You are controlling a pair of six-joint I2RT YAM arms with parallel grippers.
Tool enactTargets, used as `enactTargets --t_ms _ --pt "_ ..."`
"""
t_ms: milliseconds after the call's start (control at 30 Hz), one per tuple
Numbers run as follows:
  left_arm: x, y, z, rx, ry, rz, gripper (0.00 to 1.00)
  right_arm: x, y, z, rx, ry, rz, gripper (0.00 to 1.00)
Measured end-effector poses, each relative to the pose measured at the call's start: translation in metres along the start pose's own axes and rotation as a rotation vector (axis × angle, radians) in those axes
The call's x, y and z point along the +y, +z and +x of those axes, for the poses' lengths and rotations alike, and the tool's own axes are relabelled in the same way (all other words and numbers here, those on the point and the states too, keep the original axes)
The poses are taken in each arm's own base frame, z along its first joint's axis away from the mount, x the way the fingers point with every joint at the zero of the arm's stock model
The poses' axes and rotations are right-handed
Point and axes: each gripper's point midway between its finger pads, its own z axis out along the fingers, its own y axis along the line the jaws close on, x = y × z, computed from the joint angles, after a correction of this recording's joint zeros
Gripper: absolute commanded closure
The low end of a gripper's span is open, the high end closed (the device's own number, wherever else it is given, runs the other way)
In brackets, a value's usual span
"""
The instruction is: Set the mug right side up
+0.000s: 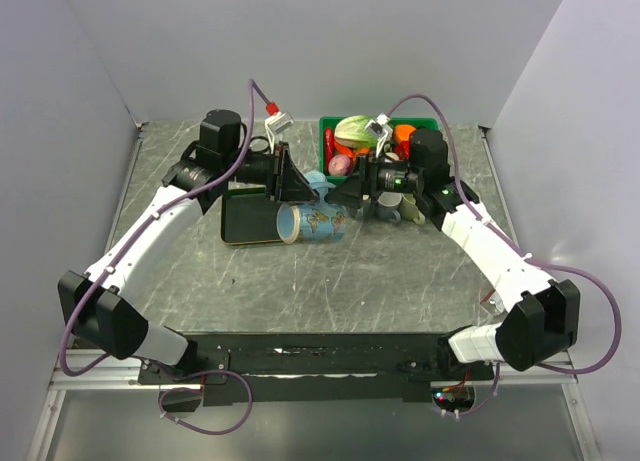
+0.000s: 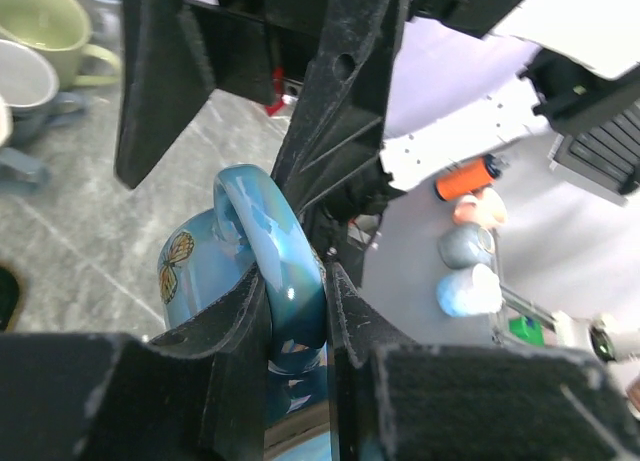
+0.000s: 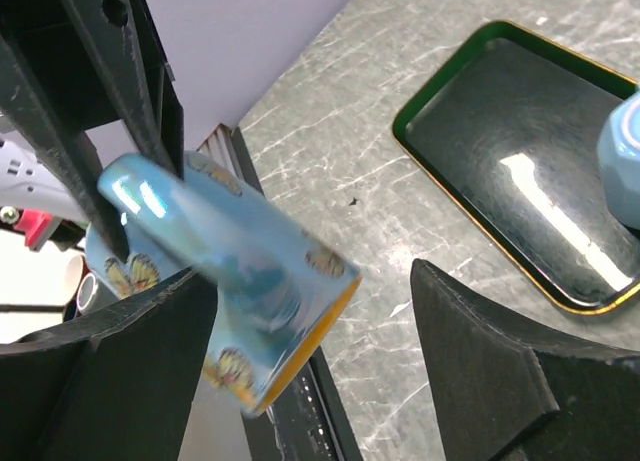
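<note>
Left of centre in the top view, a dark tray on the tabletop, partly hidden by the left arm. Just right of it, near frame centre, the mug, tipped on its side, butterflies showing. Pinched at the handle between the jaws of the left gripper. Lifted, not resting. Blurred in the right wrist view. Jaws of the right gripper spread wide either side of the mug, contact unclear. Further right, other mugs and a green bin, largely masked by the right arm.
</note>
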Motion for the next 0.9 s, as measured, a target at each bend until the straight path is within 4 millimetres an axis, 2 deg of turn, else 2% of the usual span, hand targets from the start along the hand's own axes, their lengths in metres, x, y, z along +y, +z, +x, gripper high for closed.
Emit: enactTargets --t_ms 67,167,200,267,367,467,533,567,600,633,667,700,767,900 --pt "-0.005 0.001 0.001 0.009 0.003 0.026 0.99 0.004 0.0 0.001 0.005 -0.009 -0.023 0.21" --pt "-0.008 0.001 0.001 0.011 0.01 0.042 0.99 0.012 0.002 0.0 0.008 -0.037 -0.061 0.36" --pt "-0.009 0.001 0.001 0.011 0.012 0.044 0.99 0.015 0.003 0.001 0.012 -0.047 -0.074 0.47" --pt "-0.009 0.001 0.001 0.011 0.009 0.044 0.99 0.021 0.005 0.003 0.021 -0.065 -0.096 0.58" --pt "-0.007 0.001 0.001 0.009 0.006 0.032 0.99 0.029 0.006 0.001 0.024 -0.117 -0.113 1.0" --pt "-0.002 -0.005 0.001 0.005 -0.039 0.008 0.99 0.03 0.003 -0.004 0.021 -0.182 -0.111 1.0" --pt "-0.002 -0.005 0.001 0.006 -0.031 0.006 0.71 0.029 0.003 -0.004 0.024 -0.19 -0.096 1.0" --pt "-0.001 -0.004 0.002 0.007 -0.023 0.003 0.61 0.027 0.003 -0.004 0.028 -0.189 -0.084 1.0" --pt "0.0 -0.003 0.002 0.006 -0.016 -0.002 0.39 0.025 0.002 -0.003 0.032 -0.19 -0.07 1.0" --pt "0.0 -0.003 0.002 0.005 -0.014 -0.007 0.26 0.025 0.002 -0.003 0.035 -0.199 -0.059 1.0" --pt "0.0 -0.002 0.002 0.005 -0.007 -0.008 0.07 0.023 0.003 -0.002 0.04 -0.211 -0.039 1.0" --pt "-0.002 0.0 0.001 0.006 0.0 -0.004 0.01 0.017 0.003 0.001 0.049 -0.224 -0.004 1.0" --pt "-0.003 0.001 0.0 0.002 0.011 -0.015 0.04 0.007 0.002 0.009 0.077 -0.247 0.051 1.0" --pt "0.01 0.003 -0.002 -0.014 0.027 -0.099 0.04 -0.013 -0.01 0.018 0.123 -0.358 0.187 1.0"
